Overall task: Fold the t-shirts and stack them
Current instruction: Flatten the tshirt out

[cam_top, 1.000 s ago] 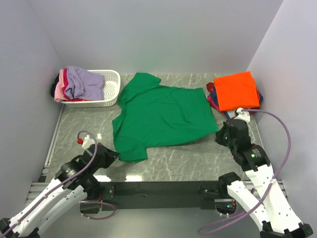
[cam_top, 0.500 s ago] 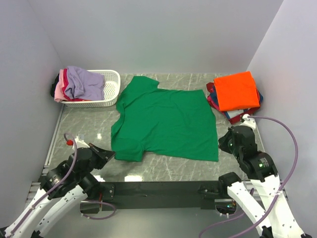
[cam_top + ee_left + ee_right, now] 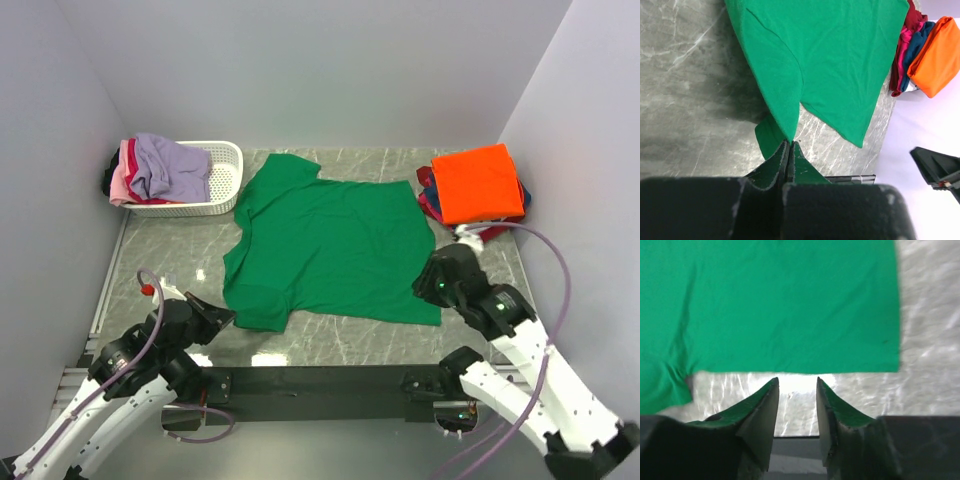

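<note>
While spread flat on the bench (image 3: pixel 350 340), green shirt (image 3: pixel 330 245) has its 7 o'clock sleeve tip pinched in the fully closed left tool (image 3: pixel 789 145). Right tool (image 3: pixel 796 385) hangs at the shirt's 5 o'clock hem, jaws partly apart, holding nothing. Orange shirt (image 3: pixel 478 182) tops a pile at 2 o'clock. Basket (image 3: pixel 225 180) at 10 o'clock holds lavender shirt (image 3: pixel 170 165), pink shirt (image 3: pixel 121 183).

Bright, even overhead light casts soft shadows; the right wrist view is blurred, with glare on the table (image 3: pixel 860 385).
</note>
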